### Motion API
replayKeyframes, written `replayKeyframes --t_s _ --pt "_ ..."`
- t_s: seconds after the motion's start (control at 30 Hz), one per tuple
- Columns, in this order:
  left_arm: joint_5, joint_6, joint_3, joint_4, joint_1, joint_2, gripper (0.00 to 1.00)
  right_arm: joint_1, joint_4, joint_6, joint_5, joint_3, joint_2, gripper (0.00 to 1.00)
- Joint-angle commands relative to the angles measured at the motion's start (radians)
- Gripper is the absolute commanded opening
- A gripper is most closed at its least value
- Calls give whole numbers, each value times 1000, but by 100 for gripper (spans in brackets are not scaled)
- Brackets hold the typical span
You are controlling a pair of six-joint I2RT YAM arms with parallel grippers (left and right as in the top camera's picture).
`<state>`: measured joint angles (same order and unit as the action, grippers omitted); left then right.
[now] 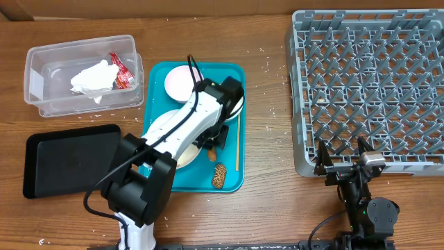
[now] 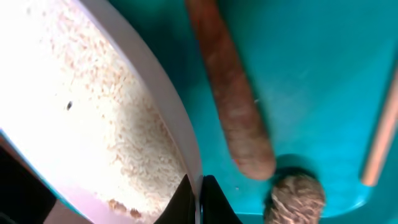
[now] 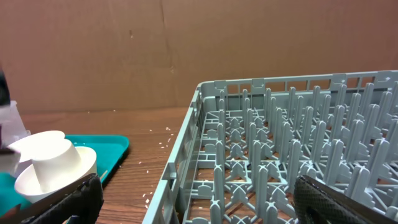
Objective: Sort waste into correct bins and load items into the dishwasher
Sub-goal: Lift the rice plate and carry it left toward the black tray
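My left gripper (image 2: 199,200) is shut on the rim of the large white plate (image 2: 81,106), which has rice stuck to it and is lifted just above the teal tray (image 1: 232,73). Just right of the rim lie the long brown scrap (image 2: 233,99) and the lumpy brown scrap (image 2: 297,198). The wooden stick (image 1: 237,142) lies along the tray's right side. From overhead the left arm covers most of the plate (image 1: 163,128). A smaller plate (image 1: 178,80) sits at the tray's back. My right gripper (image 1: 343,164) stands open at the near edge of the grey dish rack (image 1: 374,90).
The clear tub (image 1: 41,62) at the back left holds a crumpled napkin (image 1: 94,78) and a red-and-white wrapper (image 1: 121,69). The black tray (image 1: 69,158) lies in front of it. Rice grains dot the table. The right wrist view shows a white cup (image 3: 53,160) on the teal tray.
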<state>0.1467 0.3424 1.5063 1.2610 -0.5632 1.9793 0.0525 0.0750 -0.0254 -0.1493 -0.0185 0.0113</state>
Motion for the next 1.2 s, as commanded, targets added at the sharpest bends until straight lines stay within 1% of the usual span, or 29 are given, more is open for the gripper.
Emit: replayKeyframes --t_s 0.0,0.17,0.33,0.47,0.67,0.87,0.97,1.17 --pt "27 27 79 38 -2 2 4 6 -4 3 10 10 -1 100" --pt "124 117 158 157 0 2 4 6 -4 3 10 10 -1 100" --pt "131 160 219 233 15 2 4 6 -4 3 10 10 -1 100" --pt "153 192 239 264 47 1 4 6 -4 3 10 10 -1 100" --pt "152 197 245 289 138 -5 4 6 -4 3 10 10 -1 100" --pt "139 197 245 297 259 -41 4 6 -4 3 10 10 -1 100" --pt "101 193 245 290 325 -82 4 6 -4 3 10 10 -1 100" --pt "-10 120 245 240 457 -159 4 6 -4 3 10 10 -1 100"
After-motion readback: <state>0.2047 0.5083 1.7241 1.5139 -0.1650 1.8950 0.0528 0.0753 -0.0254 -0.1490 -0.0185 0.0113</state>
